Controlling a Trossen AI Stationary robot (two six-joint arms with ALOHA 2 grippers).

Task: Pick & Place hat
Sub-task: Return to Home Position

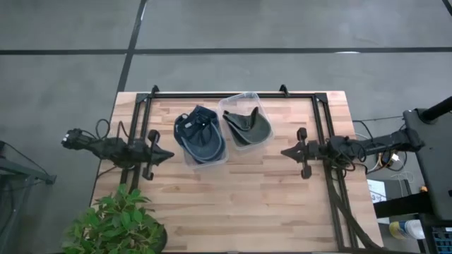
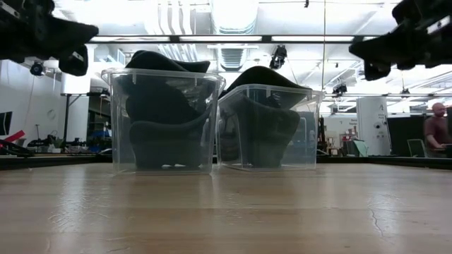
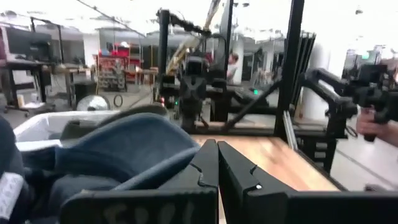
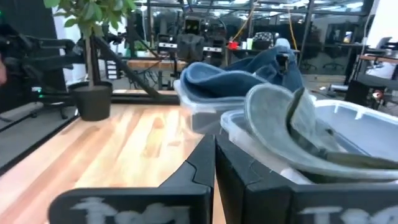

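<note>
Two clear plastic bins stand side by side at the table's far middle. The left bin (image 1: 205,156) holds a dark blue cap (image 1: 200,132); the right bin (image 1: 244,106) holds a grey-green cap (image 1: 247,127). Both caps rise above the bin rims in the low view (image 2: 166,63) (image 2: 272,76). My left gripper (image 1: 169,155) hovers shut at the table's left side, just left of the blue cap's bin. My right gripper (image 1: 284,151) hovers shut at the right side, just right of the grey-green cap's bin. Neither holds anything.
A potted green plant (image 1: 116,222) stands at the table's near left corner. A black frame rail (image 1: 233,94) runs along the far edge, with uprights down both sides. The near half of the wooden table (image 1: 240,212) is bare wood. A person sits far off in the room (image 2: 438,127).
</note>
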